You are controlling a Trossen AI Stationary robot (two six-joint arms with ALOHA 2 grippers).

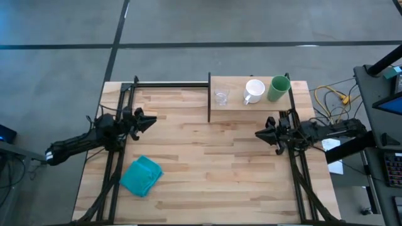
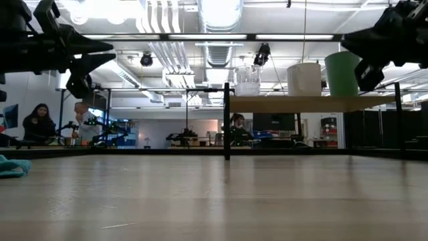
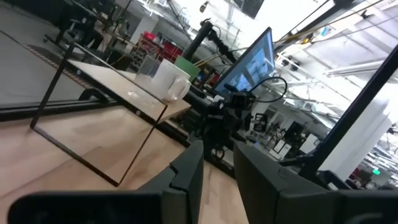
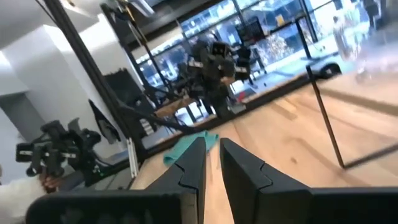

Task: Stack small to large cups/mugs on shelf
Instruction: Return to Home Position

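The shelf (image 1: 239, 100), a light-wood board on thin black posts, stands at the table's far right. On it, from left to right, stand the clear glass tumbler (image 1: 221, 96), the white mug (image 1: 254, 91) and the green cup (image 1: 278, 88), each upright on its base. They also show in the low view: the tumbler (image 2: 247, 80), the mug (image 2: 304, 79) and the green cup (image 2: 342, 73). My left gripper (image 1: 152, 122) hovers at the table's left, partly open and empty. My right gripper (image 1: 258, 133) hovers near the shelf's near edge, shut and empty.
A crumpled teal cloth (image 1: 141, 176) lies near the table's front left. Black frame rails (image 1: 169, 83) run along the far and side edges. Bare tabletop (image 1: 207, 163) lies between the two arms. People sit in the room behind (image 2: 40, 124).
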